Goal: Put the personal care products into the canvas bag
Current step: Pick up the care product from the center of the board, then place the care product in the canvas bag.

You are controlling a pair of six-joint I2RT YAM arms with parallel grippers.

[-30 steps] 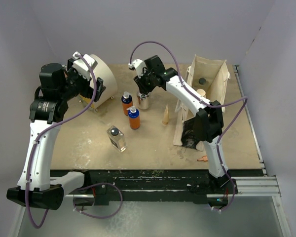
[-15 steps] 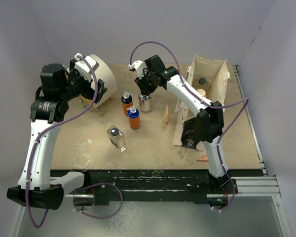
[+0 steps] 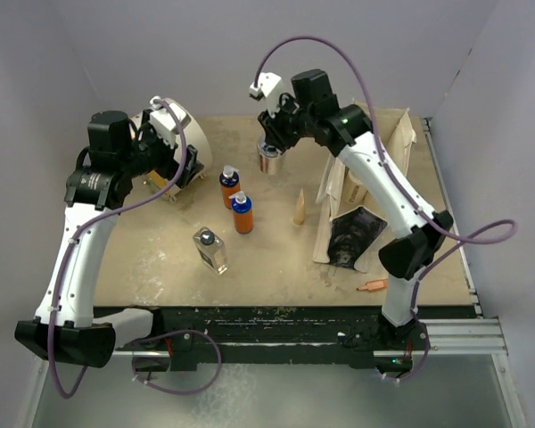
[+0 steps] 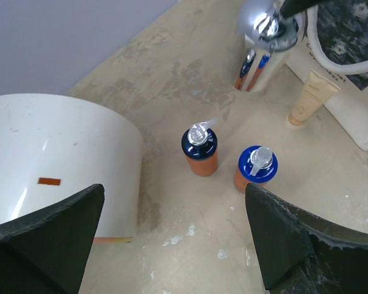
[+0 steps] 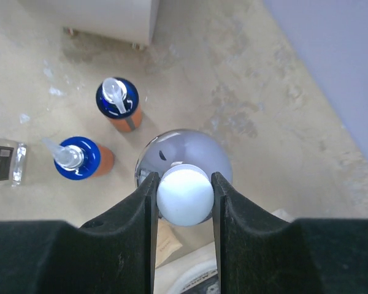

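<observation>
Over the tan table point(image 3: 276, 259), the silver bottle point(image 3: 270, 160) is pinched by its white cap in the right gripper point(image 5: 184, 185); the left gripper point(image 4: 173, 205) is spread wide.

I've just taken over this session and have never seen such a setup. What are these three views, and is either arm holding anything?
These are two robot arms bolted at the near edge of the table. The wide picture looks down from above and behind them; the other two come from a camera on each wrist. The right claw grips the silver bottle by its white cap, apparently clear of the table. The left claw is open and empty, near the cream drum. On the table are two orange bottles, a clear bottle, a tan squeeze tube and an orange stick. The canvas bag stands at the right.
</observation>
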